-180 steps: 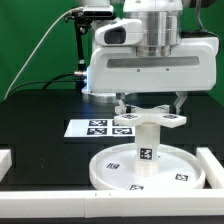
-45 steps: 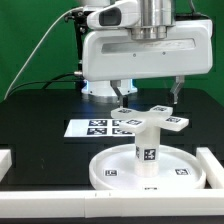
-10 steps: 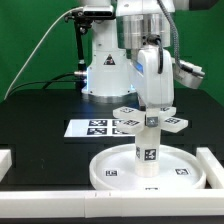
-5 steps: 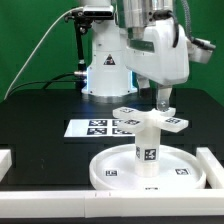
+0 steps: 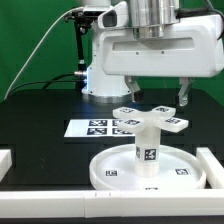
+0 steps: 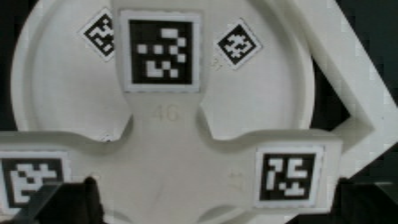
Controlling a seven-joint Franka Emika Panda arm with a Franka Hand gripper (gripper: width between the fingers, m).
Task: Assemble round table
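A green backdrop point(image 5: 35, 40) fills the far side, brightly and evenly lit. A black cable point(image 5: 45, 55) hangs across it on the exterior view's left. The black worktop point(image 5: 40, 115) spreads below, matte and dark.

Exterior view faces the arm across the table, wrist view looks straight down, close on the tagged cross-shaped top piece point(image 6: 196, 110), seen in both
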